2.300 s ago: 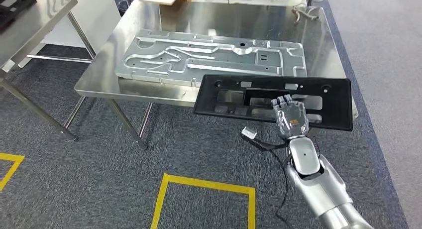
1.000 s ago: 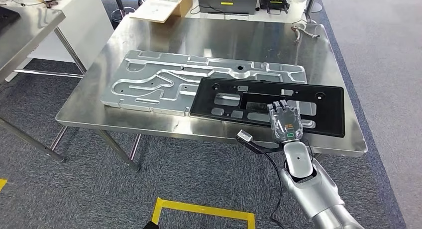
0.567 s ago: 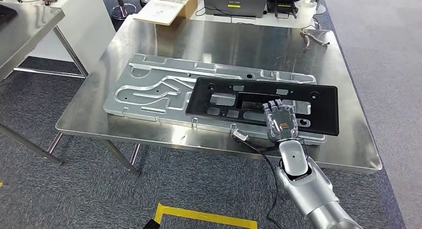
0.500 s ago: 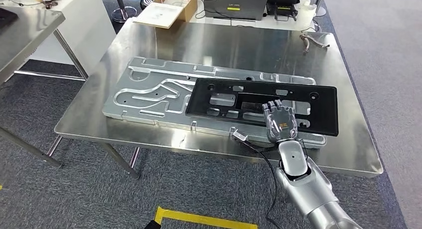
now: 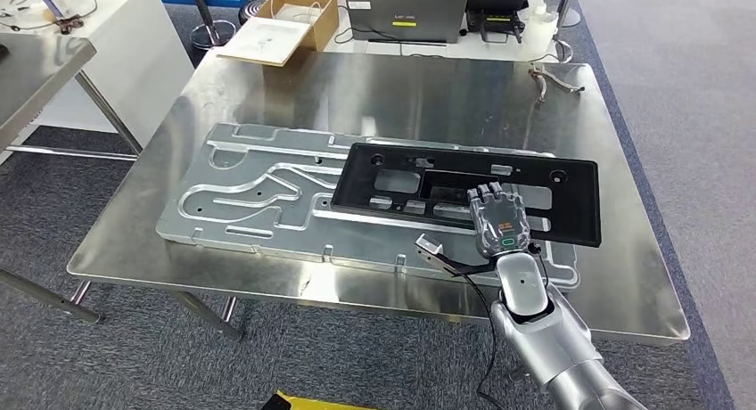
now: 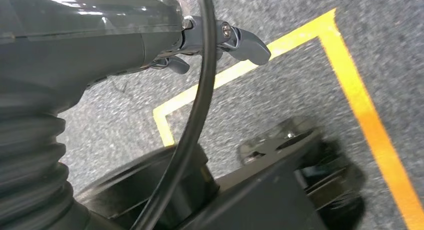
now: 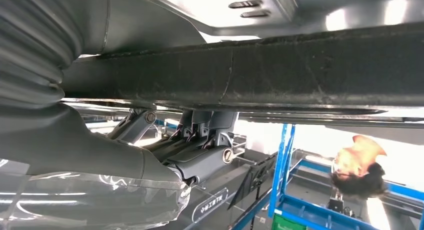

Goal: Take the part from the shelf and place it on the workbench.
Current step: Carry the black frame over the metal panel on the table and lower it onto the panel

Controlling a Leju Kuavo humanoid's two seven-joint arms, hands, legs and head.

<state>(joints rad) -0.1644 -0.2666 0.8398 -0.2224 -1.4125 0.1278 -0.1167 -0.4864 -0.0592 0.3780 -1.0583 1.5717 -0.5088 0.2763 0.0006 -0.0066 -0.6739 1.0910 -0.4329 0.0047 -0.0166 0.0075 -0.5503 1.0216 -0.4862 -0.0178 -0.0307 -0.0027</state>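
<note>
Black plastic part, long and slotted, carried over the workbench, lying across the big aluminium plate; touching it or just above, impossible to say. Gripped at its near edge by the right hand, fingers curled over the rim. Placing step, nearly done. Next: lower flat, loosen fingers, draw back. Left hand hanging over the carpet, fingers part curled, holding nothing. Beyond the bench, open cardboard box with a pale sheet in front of it.

Beyond the table sit an open cardboard box and a laptop — yellow floor tape below.
</note>
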